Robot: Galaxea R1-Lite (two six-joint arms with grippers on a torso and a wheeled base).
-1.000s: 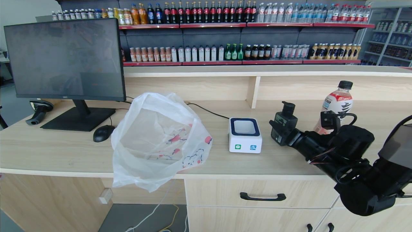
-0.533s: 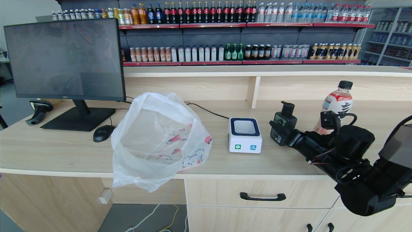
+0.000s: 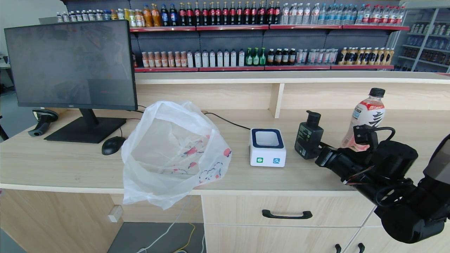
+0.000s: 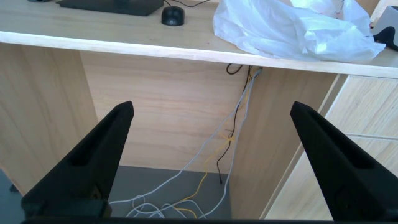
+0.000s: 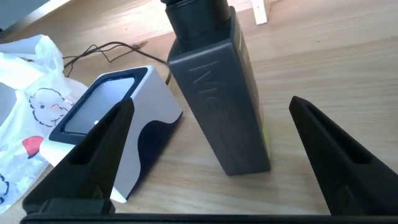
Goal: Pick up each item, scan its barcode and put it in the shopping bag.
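A dark pump bottle (image 3: pixel 308 136) stands upright on the wooden counter (image 3: pixel 70 165), just right of the white barcode scanner (image 3: pixel 267 147). My right gripper (image 3: pixel 321 153) is low at the bottle's right side, open, with nothing held. In the right wrist view the bottle (image 5: pixel 221 99) stands between the spread fingers (image 5: pixel 93 149), clear of both, beside the scanner (image 5: pixel 118 124). The white plastic shopping bag (image 3: pixel 172 151) lies open at the counter's front edge. My left gripper (image 4: pixel 211 109) is open below counter height, facing the cabinet front.
A drink bottle with a white and red label (image 3: pixel 367 116) stands behind my right arm. A monitor (image 3: pixel 70 63), a mouse (image 3: pixel 112 145) and a hand-held scanner (image 3: pixel 42 121) occupy the counter's left. Cables (image 4: pixel 217 162) hang under the counter. Drawers sit below the front edge.
The dark pump bottle was tilted at my right gripper; now it stands upright on the counter. The right arm has drawn back to the right and slightly down.
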